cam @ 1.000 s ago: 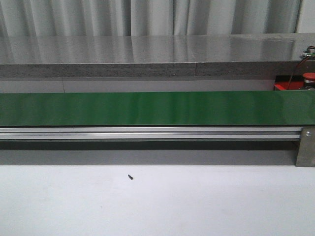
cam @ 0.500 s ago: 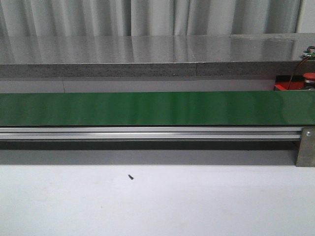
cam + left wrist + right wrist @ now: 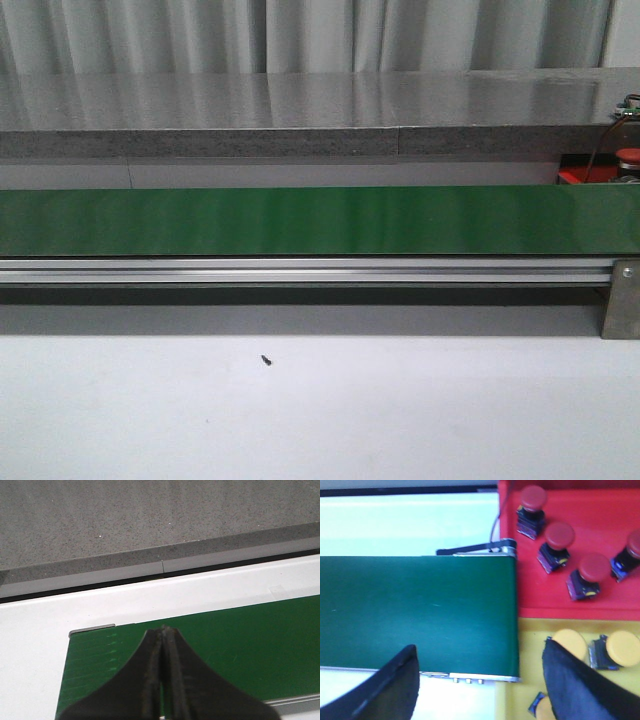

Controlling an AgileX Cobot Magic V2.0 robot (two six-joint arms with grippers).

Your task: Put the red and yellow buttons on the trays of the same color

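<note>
In the right wrist view a red tray (image 3: pixel 607 510) holds several red-capped buttons (image 3: pixel 559 535). Beside it a yellow tray (image 3: pixel 530 640) holds yellow-capped buttons (image 3: pixel 622 648), one partly hidden behind a finger. My right gripper (image 3: pixel 480 647) is open and empty above the end of the green belt (image 3: pixel 420 610), next to both trays. My left gripper (image 3: pixel 162 628) is shut on nothing above the belt's other end (image 3: pixel 240 640). In the front view only a corner of the red tray (image 3: pixel 578 176) and one red button (image 3: pixel 628 155) show at the far right. Neither gripper shows there.
The long green belt (image 3: pixel 300 220) runs across the front view on an aluminium rail (image 3: pixel 300 270) with a metal bracket (image 3: pixel 620 300) at its right. A grey stone counter (image 3: pixel 300 110) lies behind. A small black screw (image 3: pixel 265 359) lies on the white table.
</note>
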